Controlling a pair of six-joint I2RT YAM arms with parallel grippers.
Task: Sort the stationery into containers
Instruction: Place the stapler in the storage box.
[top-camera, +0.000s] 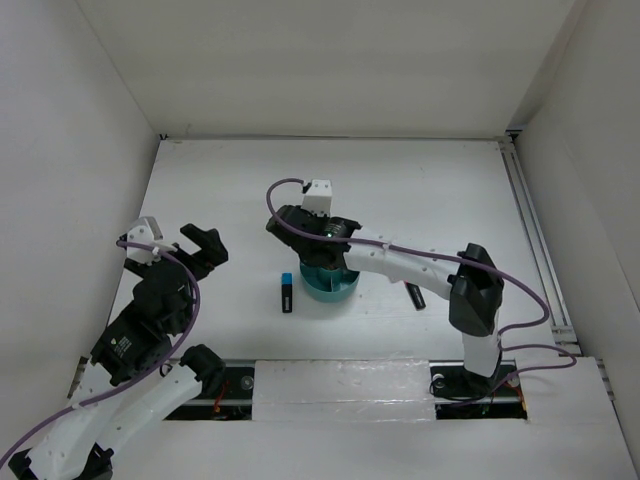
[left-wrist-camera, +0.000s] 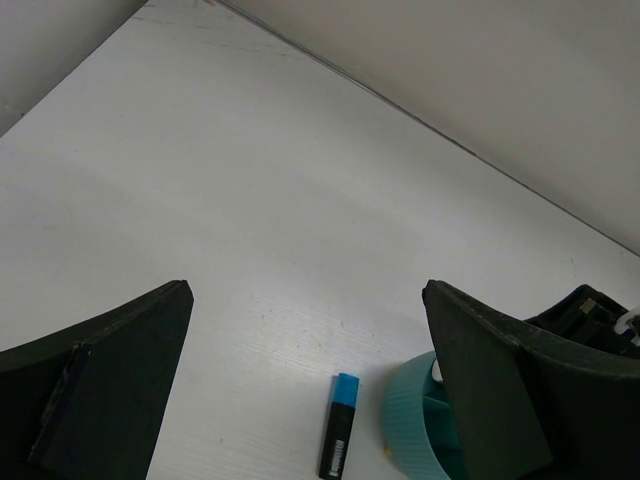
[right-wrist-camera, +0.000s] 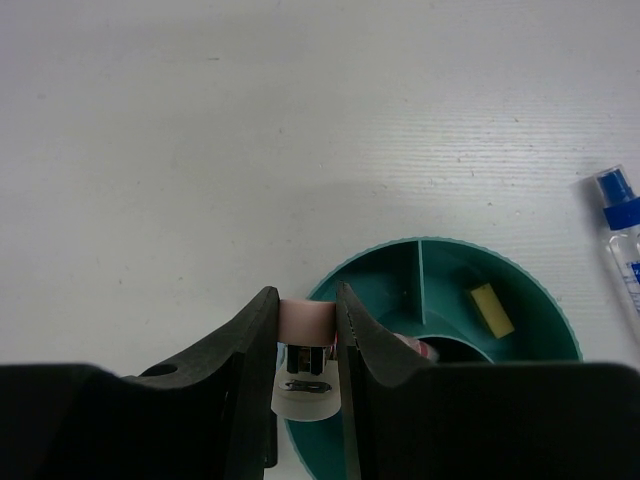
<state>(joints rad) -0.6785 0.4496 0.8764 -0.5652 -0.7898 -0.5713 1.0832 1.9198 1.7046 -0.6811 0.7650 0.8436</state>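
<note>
My right gripper (right-wrist-camera: 305, 298) is shut on a small white-pink piece (right-wrist-camera: 303, 320), held just above the near-left rim of the round teal organizer (right-wrist-camera: 385, 300). A tan eraser (right-wrist-camera: 491, 310) lies in an outer compartment, and something pink shows in the central cup (right-wrist-camera: 428, 351). A clear blue-capped bottle (right-wrist-camera: 621, 225) lies on the table to the right of the organizer. A blue-capped black marker (top-camera: 287, 293) lies just left of the organizer (top-camera: 330, 290). My left gripper (top-camera: 205, 248) stands open and empty, up and to the left of that marker (left-wrist-camera: 340, 438).
A second dark marker (top-camera: 414, 295) lies on the table right of the organizer, beside my right forearm. White walls enclose the table on the left, back and right. A rail (top-camera: 535, 240) runs along the right edge.
</note>
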